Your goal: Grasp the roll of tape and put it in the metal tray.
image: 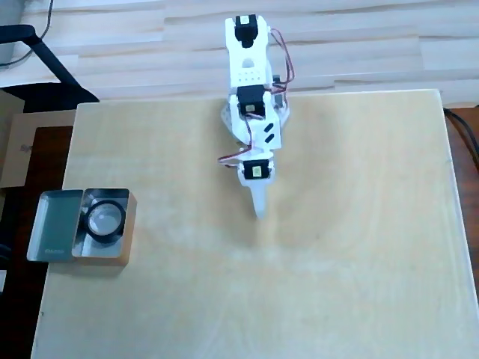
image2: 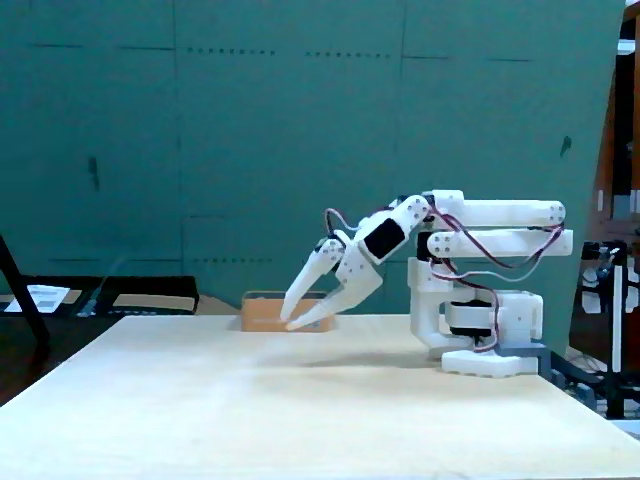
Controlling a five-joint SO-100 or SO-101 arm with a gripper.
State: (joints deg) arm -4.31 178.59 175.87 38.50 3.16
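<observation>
In the overhead view the metal tray (image: 54,224) sits at the table's left edge. The roll of tape (image: 105,219), a thin black ring, lies flat inside the tray's shiny right compartment. My gripper (image: 260,209) is over the table's middle, well to the right of the tray and pointing down at the board. In the fixed view the gripper (image2: 291,324) hangs just above the table with its fingertips together and nothing between them. A low brownish box shape behind the tips is the tray (image2: 262,311). The tape is hidden in that view.
The white arm base (image2: 490,345) stands at the table's far edge in the overhead view. Dark furniture and a cardboard box (image: 19,149) lie off the left edge of the table. Bare wooden board (image: 337,262) lies right of and below the gripper.
</observation>
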